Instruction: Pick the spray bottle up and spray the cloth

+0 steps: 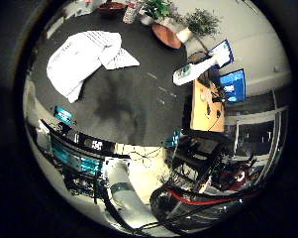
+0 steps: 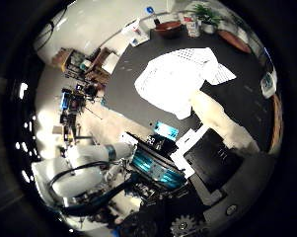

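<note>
No text, label, number or sign can be read in either palm view. The white spray bottle [image 1: 192,70] standing on the dark table [image 1: 133,106] carries a small darker patch near its base, but whether that is print cannot be told. The white cloth [image 2: 175,79] shows a faint gridded pattern (lines only, no letters). A blue screen [image 1: 233,85] beyond the table edge has pale blocks on it, too small to make out. A container [image 2: 192,23] near the potted plants at the table's far side bears reddish markings, equally unreadable.
</note>
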Available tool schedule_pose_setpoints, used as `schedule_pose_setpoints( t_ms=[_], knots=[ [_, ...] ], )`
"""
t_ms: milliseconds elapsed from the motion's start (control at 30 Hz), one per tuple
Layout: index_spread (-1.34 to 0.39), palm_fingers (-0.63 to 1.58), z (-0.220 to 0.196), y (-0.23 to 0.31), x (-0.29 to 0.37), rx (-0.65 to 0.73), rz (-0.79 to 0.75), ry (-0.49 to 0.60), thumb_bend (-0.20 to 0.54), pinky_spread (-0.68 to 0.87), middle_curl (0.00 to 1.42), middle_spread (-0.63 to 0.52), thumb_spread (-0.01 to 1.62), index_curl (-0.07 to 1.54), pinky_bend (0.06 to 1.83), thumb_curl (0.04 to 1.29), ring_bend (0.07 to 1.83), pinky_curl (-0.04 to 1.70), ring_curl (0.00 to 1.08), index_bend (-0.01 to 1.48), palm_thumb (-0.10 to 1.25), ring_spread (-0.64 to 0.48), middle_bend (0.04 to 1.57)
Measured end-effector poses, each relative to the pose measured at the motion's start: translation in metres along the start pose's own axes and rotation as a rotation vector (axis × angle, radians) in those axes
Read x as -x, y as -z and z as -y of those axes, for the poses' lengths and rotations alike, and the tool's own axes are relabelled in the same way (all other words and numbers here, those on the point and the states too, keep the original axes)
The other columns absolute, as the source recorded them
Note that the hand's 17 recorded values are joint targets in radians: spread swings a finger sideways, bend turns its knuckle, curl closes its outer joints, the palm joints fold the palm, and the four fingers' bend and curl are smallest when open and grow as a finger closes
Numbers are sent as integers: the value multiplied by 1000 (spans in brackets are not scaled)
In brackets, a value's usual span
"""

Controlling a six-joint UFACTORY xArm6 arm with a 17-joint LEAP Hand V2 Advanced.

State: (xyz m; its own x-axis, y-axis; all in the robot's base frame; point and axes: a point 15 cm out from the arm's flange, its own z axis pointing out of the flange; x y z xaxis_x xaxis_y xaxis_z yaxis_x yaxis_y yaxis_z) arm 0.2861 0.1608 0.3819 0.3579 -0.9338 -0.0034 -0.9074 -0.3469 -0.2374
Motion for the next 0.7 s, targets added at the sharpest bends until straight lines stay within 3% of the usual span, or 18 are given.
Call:
schedule_pose_setpoints(
  t_ms=[700],
  knots=[
    [-483, 418, 0, 16, -10, -39, -2, -24, -20, 591, 310, -39, 948, 314, 442, 624, 195, 197, 181, 182, 933, 224, 200]
  ],
)
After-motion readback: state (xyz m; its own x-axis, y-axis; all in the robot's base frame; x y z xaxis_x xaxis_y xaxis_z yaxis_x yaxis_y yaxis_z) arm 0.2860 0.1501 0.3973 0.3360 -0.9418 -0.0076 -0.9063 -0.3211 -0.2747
